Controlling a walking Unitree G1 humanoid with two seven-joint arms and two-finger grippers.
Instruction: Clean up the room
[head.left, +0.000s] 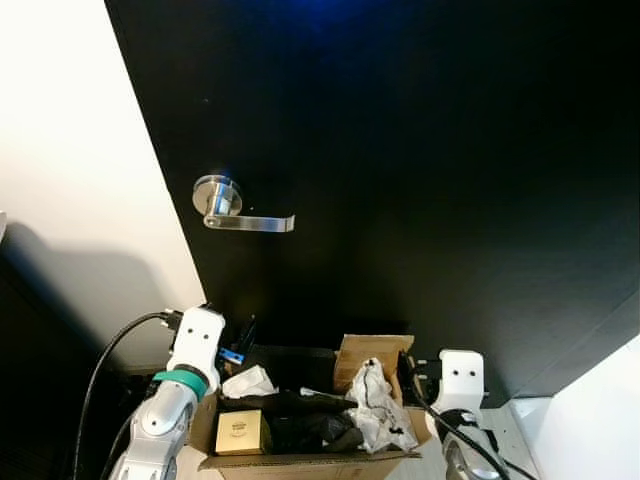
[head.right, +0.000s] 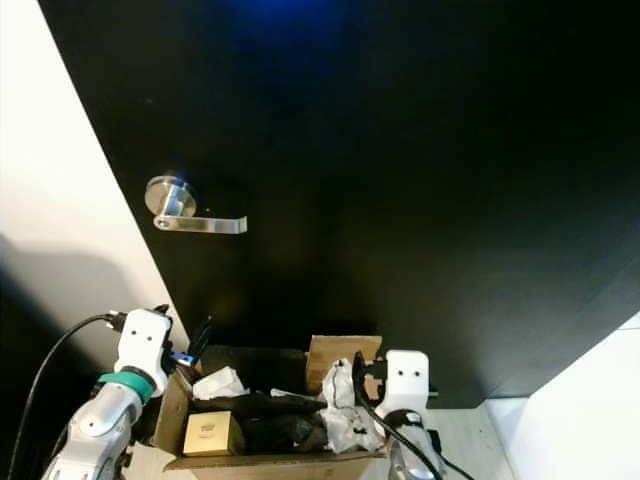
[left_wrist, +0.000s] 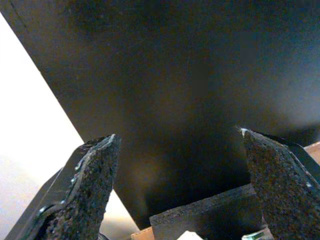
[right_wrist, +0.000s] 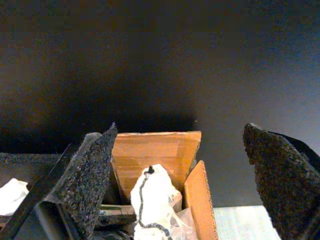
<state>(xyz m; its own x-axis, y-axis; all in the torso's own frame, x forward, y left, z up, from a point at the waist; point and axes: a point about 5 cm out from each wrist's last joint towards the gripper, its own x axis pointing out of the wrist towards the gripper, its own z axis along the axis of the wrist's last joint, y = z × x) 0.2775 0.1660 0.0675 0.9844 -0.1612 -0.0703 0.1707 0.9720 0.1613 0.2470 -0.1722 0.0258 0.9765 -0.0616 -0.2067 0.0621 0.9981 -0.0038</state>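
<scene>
Black door (head.left: 400, 180) dominates, silver lever handle (head.left: 240, 213) on its left side. Below the handle, at the door's foot: open cardboard box (head.left: 300, 462), brown, flaps up, stuffed with crumpled white paper (head.left: 378, 405), dark scraps, and a small tan carton (head.left: 240, 432). Left gripper (left_wrist: 180, 190) flanks the box's left side, fingers spread wide, empty. Right gripper (right_wrist: 185, 180) flanks its right side, fingers likewise wide, empty.

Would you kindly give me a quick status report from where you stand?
Left gripper and right gripper open, flanking the cardboard box. Box full of crumpled paper and trash. Closed black door straight ahead, lever handle untouched.
</scene>
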